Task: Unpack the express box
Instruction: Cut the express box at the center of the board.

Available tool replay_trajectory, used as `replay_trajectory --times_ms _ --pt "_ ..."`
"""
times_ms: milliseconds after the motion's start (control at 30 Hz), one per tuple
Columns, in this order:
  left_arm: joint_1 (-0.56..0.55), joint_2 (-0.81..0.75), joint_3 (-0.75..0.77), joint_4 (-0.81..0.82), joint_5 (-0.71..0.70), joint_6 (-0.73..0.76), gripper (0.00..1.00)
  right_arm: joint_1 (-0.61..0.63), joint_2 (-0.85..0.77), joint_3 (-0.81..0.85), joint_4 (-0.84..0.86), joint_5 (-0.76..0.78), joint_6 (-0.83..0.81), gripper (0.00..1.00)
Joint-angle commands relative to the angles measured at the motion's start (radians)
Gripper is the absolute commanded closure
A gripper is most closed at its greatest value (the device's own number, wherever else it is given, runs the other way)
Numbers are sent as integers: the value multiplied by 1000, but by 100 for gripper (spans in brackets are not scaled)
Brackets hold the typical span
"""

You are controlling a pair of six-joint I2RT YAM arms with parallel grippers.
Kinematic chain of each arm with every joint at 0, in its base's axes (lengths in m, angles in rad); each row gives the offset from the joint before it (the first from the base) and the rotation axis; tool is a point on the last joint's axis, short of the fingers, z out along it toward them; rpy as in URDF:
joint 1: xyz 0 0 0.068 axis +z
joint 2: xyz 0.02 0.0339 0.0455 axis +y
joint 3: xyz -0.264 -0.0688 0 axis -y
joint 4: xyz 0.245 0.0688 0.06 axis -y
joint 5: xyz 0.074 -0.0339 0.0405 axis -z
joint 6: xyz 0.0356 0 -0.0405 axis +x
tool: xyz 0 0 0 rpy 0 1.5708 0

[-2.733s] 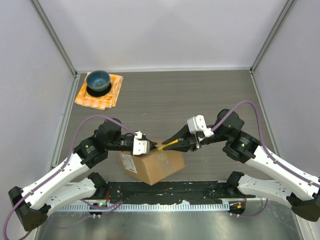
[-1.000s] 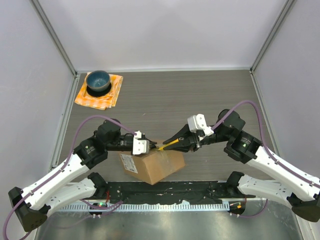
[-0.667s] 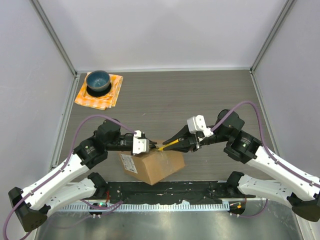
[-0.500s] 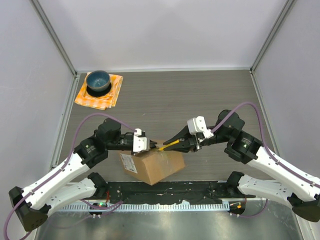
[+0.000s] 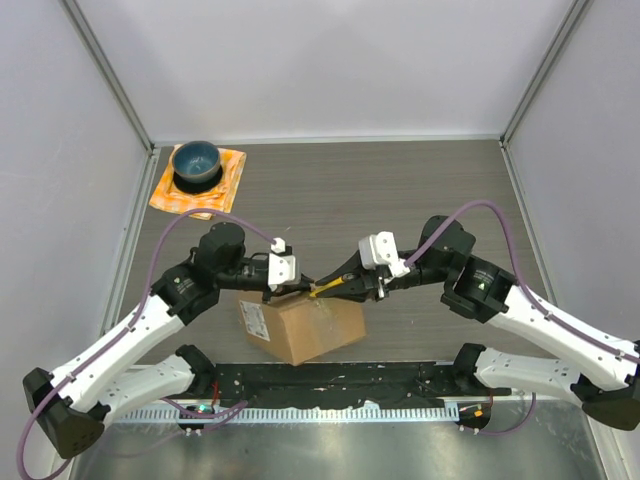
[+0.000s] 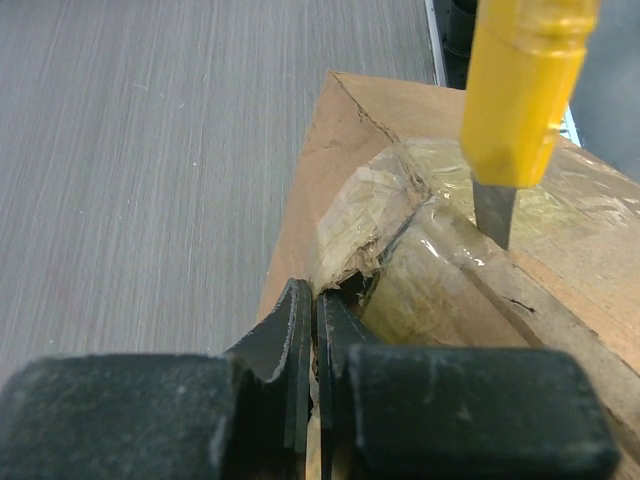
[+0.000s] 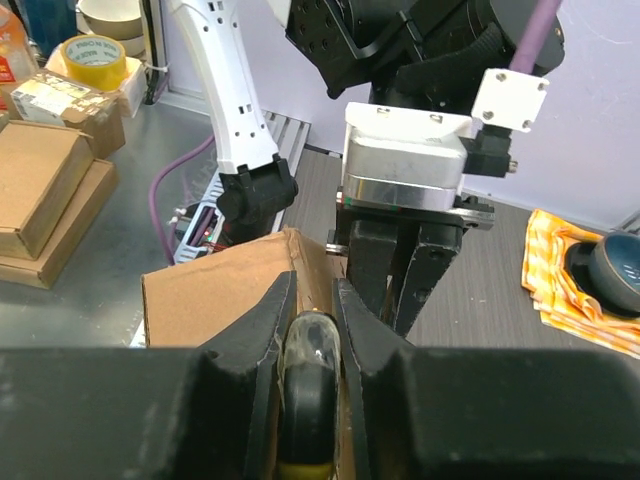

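Note:
The express box [image 5: 300, 325], a brown carton with shiny clear tape [image 6: 440, 270] on top, sits near the table's front edge between both arms. My left gripper [image 5: 297, 284] is at the box's top far corner, with its jaws pressed together on a torn strip of tape [image 6: 315, 300]. My right gripper [image 5: 348, 284] is shut on a yellow utility knife [image 5: 325, 289]. The knife's blade [image 6: 493, 212] touches the taped seam. In the right wrist view the knife handle [image 7: 310, 390] sits between my jaws, with the box [image 7: 215, 290] beyond it.
A blue bowl [image 5: 196, 160] stands on an orange cloth [image 5: 228, 182] at the back left corner. Grey enclosure walls run along both sides and the back. Off the table, the right wrist view shows stacked cartons [image 7: 45, 190] and a tape roll [image 7: 92, 60].
The left gripper turned a little in place, and the right gripper moved a little to the left. The box shifted slightly left with it, and the knife stayed at the seam.

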Motion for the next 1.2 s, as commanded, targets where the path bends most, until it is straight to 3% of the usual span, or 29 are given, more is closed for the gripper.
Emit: replay_trajectory --times_ms 0,200,367,567,800,1167 --pt "52 31 44 45 76 -65 100 26 100 -25 -218 147 -78 99" --pt "117 25 9 48 137 -88 100 50 130 1 -293 209 -121 99" --pt "180 46 7 5 280 -79 100 56 153 12 -324 221 -130 99" --pt "215 77 21 -150 432 103 100 56 193 44 -357 220 -147 99" --pt "214 60 39 -221 518 162 100 59 251 75 -388 212 -156 99" --pt "237 57 -25 -89 575 -17 100 144 273 104 -436 315 -167 99"
